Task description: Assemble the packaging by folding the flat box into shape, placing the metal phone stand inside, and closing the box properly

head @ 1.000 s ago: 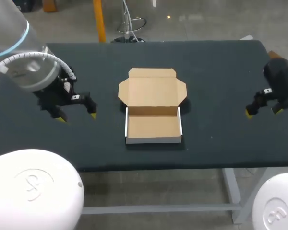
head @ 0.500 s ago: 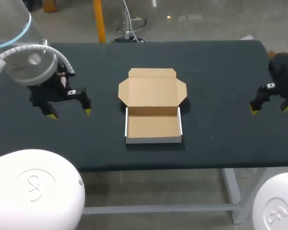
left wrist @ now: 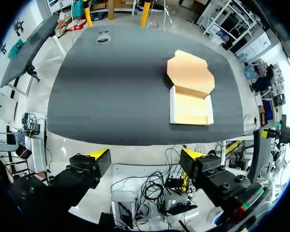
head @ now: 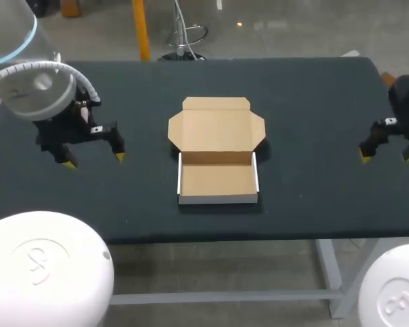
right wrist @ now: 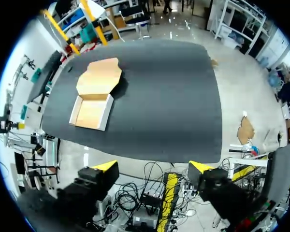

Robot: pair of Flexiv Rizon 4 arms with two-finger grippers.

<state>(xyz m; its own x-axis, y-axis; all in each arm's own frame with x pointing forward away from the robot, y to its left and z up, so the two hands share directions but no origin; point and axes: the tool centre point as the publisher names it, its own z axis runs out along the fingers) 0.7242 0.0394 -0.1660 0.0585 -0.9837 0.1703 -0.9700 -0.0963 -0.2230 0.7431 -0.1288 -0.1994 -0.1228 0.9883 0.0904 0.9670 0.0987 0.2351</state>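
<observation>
The box sits near the middle of the worktop, already folded. Its shallow tray faces the near edge, and the lid lies flat behind it toward the far edge with its side flaps spread. The tray looks empty. The left hand hangs near the left edge and the right hand near the right edge. Both are well apart from the box, with fingers spread and nothing between them. No metal stand can be made out in the head view. The left wrist view shows a small pale object near the far edge of the worktop, too small to identify. The forming seems done, so the step in hand is probably loading the stand. To do it well, the robot should grip the stand firmly across a narrow part, carry it over the tray rather than the lid, and lower it flat and centred so nothing stands above the walls. The other hand could steady a tray wall, since the light card will likely slide if nudged.
</observation>
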